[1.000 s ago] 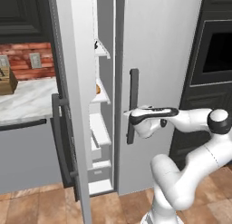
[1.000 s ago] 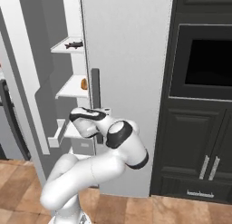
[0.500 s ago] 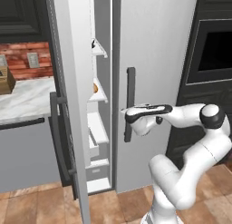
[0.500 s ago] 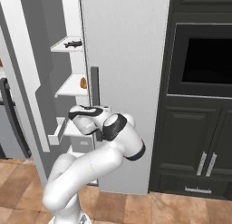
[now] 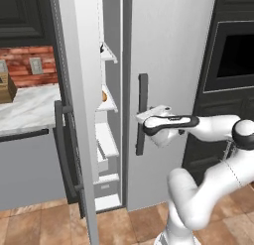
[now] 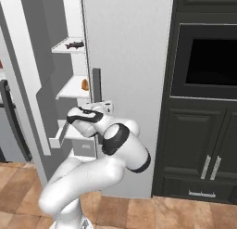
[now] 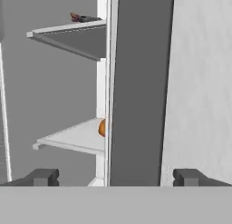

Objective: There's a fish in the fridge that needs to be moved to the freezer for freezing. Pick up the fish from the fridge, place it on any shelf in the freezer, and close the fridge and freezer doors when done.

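Note:
My gripper is open, one jaw on each side of the dark vertical handle of the plain grey fridge door. That door stands closed or almost closed; I cannot tell which. To its left the other tall door is swung wide open. In the open compartment behind it, the freezer side, the small dark fish lies on an upper white shelf. Nothing is held.
An orange item sits on the shelf below the fish. The open door's handle juts toward a marble counter at the left. A black wall oven and black cabinets stand right of the unit.
The hand stays at the fridge door handle with its jaws open. The whole picture has shifted only slightly. The fish has not moved.

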